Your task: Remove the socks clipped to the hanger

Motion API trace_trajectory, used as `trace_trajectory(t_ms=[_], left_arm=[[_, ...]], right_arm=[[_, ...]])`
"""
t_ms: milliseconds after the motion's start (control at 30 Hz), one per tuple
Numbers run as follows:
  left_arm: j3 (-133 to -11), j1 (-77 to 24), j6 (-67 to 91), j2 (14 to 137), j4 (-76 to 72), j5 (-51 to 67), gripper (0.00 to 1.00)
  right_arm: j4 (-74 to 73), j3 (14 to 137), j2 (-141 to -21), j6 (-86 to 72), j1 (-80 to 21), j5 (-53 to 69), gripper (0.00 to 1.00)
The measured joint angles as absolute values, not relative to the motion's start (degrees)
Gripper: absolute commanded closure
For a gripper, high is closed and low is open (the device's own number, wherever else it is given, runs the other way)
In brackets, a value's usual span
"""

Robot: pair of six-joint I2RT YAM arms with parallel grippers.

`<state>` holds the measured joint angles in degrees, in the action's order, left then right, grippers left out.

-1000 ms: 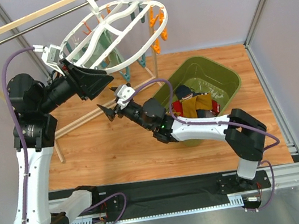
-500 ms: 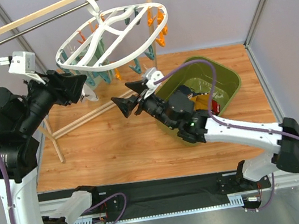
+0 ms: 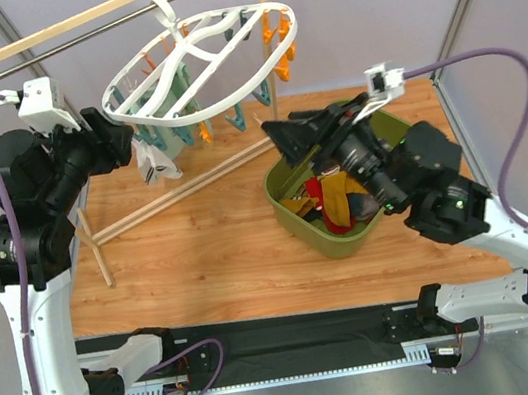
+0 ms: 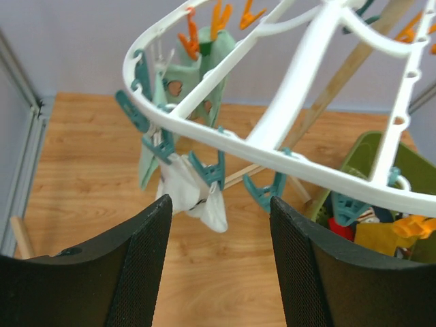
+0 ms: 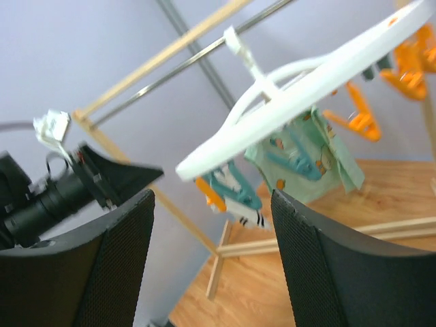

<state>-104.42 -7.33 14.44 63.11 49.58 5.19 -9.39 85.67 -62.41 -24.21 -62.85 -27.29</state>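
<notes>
**A:** What's different from a second ago?

**B:** The left gripper (image 3: 125, 140) was up against the rim of the hanger (image 4: 283, 112), with the frame tipped steeply. It has pulled back to the left, and the hanger now hangs nearly level from the rail (image 3: 66, 46). The right gripper (image 3: 280, 139) has swung from low in the middle to above the bin (image 3: 301, 227), pointing at the hanger's right side.

**A:** Is either one holding anything?

**B:** No. Both have their jaws apart with nothing between them, and each is a little short of the hanger.

**A:** Where does that leave the job?

**B:** Partly done, I'd say. A pile of socks (image 3: 330, 197), red, mustard and dark, lies in the bin, but some are still clipped on.

**A:** Which ones?

**B:** A white sock (image 4: 197, 201) with dark marks. It's bunched and limp, pinched by a teal clip (image 4: 208, 170) at the near left rim, straight ahead of the left gripper. Behind it hang mint green socks (image 4: 180, 88) with a small print, flat and long. The white one likely goes next, and it looks soft enough to tug free.
</notes>
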Motion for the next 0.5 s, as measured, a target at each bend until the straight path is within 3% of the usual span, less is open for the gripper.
trace_trajectory(t_ms=[300,500], left_arm=[[-99.53,-1.85,15.05,60.25,50.17,3.49,0.33],[-100.25,-1.39,14.9,58.15,50.54,1.5,0.33]], right_arm=[[-23.0,113.47,-77.14,-28.99,-55.51,-32.6,0.31],[-30.17,117.54,-85.89,-35.33,-51.88,-30.41,0.33]])
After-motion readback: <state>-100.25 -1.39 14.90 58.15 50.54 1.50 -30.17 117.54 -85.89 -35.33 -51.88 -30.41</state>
